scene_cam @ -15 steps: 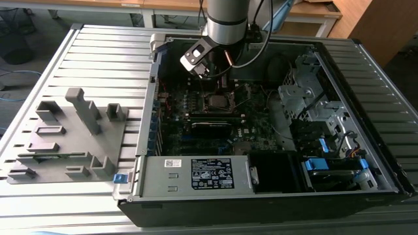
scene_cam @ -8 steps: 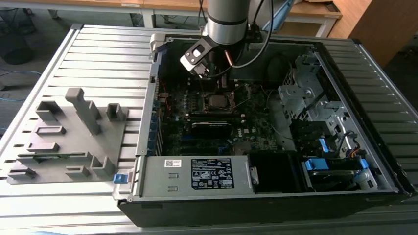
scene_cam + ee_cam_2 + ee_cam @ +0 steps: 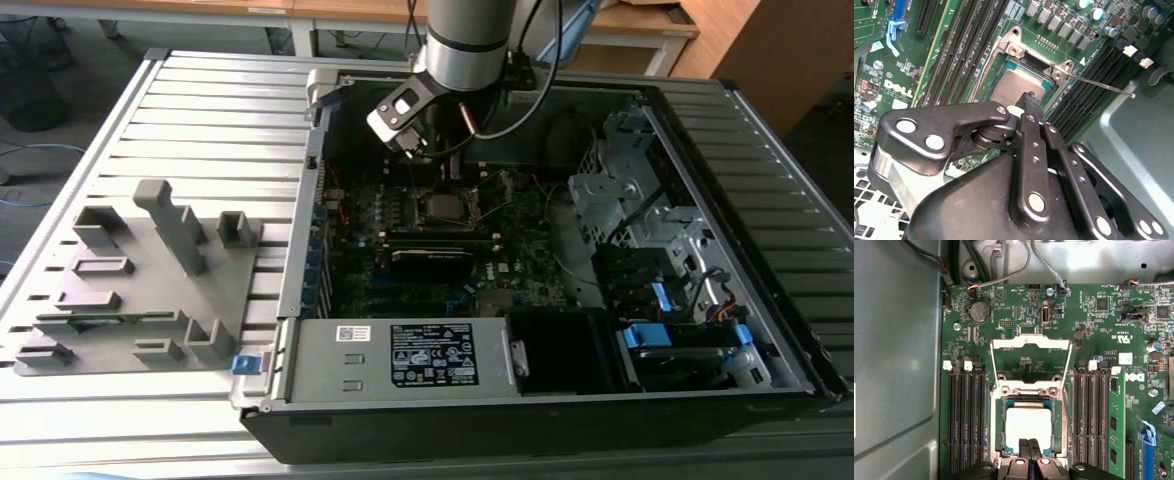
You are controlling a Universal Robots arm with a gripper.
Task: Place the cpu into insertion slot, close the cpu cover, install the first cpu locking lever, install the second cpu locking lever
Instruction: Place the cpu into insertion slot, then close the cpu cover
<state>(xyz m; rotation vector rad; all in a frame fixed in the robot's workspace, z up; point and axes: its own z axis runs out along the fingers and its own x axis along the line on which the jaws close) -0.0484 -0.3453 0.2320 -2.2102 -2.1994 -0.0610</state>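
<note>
- In the upper middle of the exterior view, the arm [image 3: 467, 40] comes down into the open computer case [image 3: 747, 300], over the upper part of the motherboard [image 3: 400, 285].
- In the first wrist view, the cpu [image 3: 1028, 426] lies flat in the insertion slot [image 3: 999, 432], with its dull grey top facing up and the slot's dark rim showing around it.
- The gripper [image 3: 1029, 444] is clenched. Its two black fingers [image 3: 1024, 449] press side by side with nothing between them.
- The fingertips sit at the edge of the cpu. Whether they touch its top cannot be told.
- The cpu cover [image 3: 1031, 343] is swung open and does not lie over the chip. It joins the slot on the side opposite the fingers, and green board shows through its window.
- In the second wrist view, a thin metal locking lever [image 3: 1099, 84] sticks out from a corner of the slot, raised over the memory slots [image 3: 1094, 65].
- Rows of these long black slots flank the insertion slot on both sides.
- At the exterior view's left, a grey fixture [image 3: 134, 300] sits on the slatted table [image 3: 214, 110], just beside the case.
</note>
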